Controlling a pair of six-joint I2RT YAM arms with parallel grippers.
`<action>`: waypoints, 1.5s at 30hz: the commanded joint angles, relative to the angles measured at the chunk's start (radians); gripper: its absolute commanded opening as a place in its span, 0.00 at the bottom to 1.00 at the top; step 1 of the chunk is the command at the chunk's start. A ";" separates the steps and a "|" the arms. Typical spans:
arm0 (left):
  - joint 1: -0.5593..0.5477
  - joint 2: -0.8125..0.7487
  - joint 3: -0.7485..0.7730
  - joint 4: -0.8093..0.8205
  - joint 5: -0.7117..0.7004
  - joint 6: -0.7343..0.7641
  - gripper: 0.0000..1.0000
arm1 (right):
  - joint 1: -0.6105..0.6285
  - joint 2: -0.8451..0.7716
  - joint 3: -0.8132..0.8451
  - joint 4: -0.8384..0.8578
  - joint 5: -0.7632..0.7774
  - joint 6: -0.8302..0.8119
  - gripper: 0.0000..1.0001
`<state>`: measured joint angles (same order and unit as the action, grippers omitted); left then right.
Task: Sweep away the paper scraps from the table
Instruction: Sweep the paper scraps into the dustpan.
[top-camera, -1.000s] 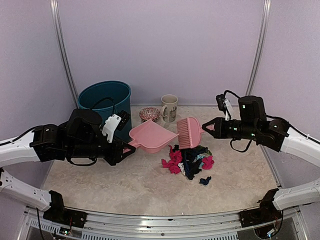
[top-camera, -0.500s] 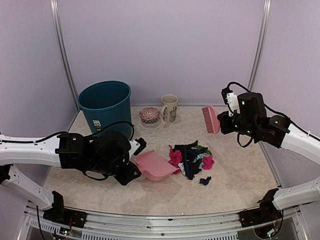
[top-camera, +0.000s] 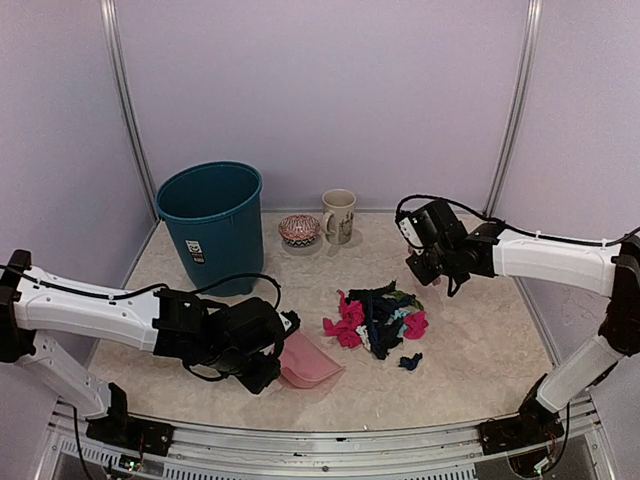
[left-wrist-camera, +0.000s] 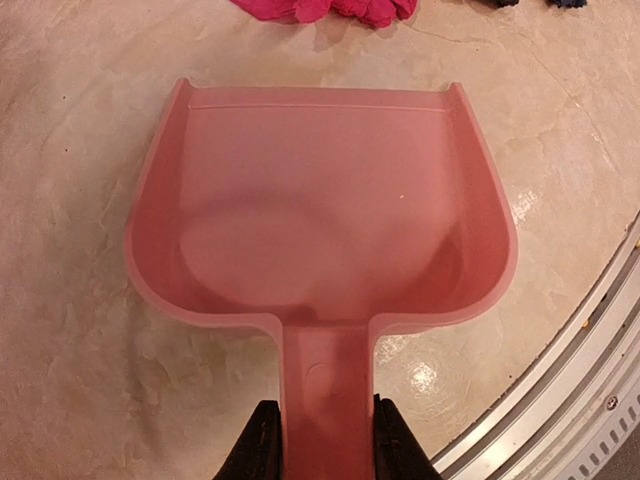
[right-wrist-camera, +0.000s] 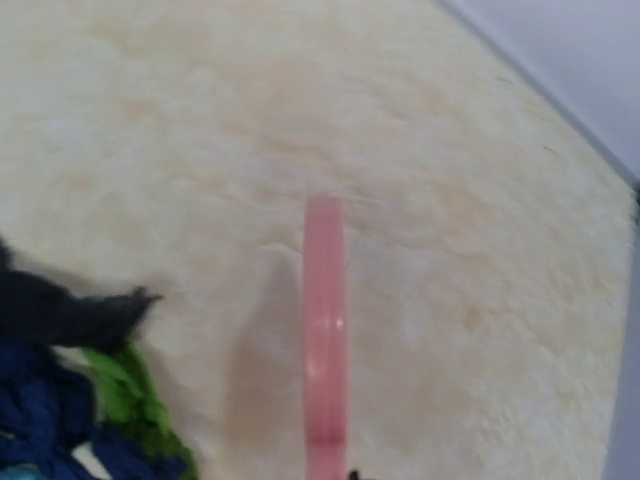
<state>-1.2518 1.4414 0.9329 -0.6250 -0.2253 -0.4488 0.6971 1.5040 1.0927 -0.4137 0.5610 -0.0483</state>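
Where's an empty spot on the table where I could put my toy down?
Bare table lies between the paper scraps and the front rail, on the right. Another bare strip runs between the scraps and the mug and bowl. It's crowded at the scrap pile, beside the dustpan, and around the bin.

Left arm (top-camera: 100, 315) low along near side, left hand (top-camera: 272, 362) clamped on dustpan handle (left-wrist-camera: 327, 400). Right arm (top-camera: 550, 255) stretched leftward, right hand (top-camera: 420, 265) closed on brush (right-wrist-camera: 323, 320).
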 joint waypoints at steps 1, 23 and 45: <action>-0.005 0.026 -0.015 0.090 -0.027 0.020 0.00 | 0.002 0.050 0.061 0.009 -0.123 -0.130 0.00; 0.098 0.172 0.006 0.207 0.009 0.064 0.00 | 0.253 0.151 0.115 -0.012 -0.363 -0.244 0.00; 0.078 0.149 -0.096 0.375 -0.013 0.064 0.00 | 0.341 -0.028 0.038 -0.006 -0.362 -0.120 0.00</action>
<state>-1.1584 1.6016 0.8700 -0.2703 -0.2165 -0.3923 1.0313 1.5192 1.1450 -0.4179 0.0925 -0.2008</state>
